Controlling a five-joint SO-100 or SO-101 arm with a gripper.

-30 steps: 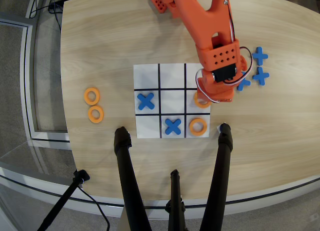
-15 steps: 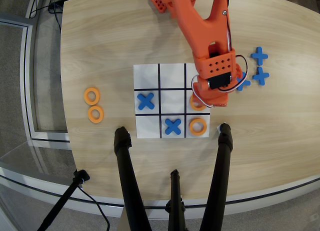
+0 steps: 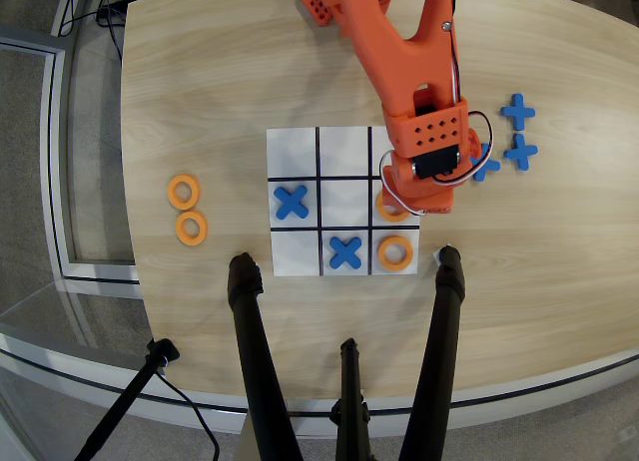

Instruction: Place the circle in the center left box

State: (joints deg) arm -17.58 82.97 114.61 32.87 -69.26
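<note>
In the overhead view the circle (image 3: pixel 386 212) is an orange ring, and only its left and lower edge peeks out from under the arm's head. It lies within the center right box (image 3: pixel 376 187), the middle-row cell at the view's right end of the white grid. My orange gripper (image 3: pixel 405 202) hangs straight over that cell. The wrist body and servo hide its fingers, so I cannot tell whether they hold the ring or how they stand.
Another orange ring (image 3: pixel 396 251) fills the bottom-right cell. Blue crosses sit in the middle-left cell (image 3: pixel 291 202) and the bottom-middle cell (image 3: pixel 345 251). Two spare rings (image 3: pixel 183 192) lie left of the grid, and loose blue crosses (image 3: pixel 519 152) lie to its right. Black tripod legs (image 3: pixel 252 361) reach over the near table edge.
The arm's head has shifted slightly left over the right middle cell, and the ring under it now shows a little further left and lower.
</note>
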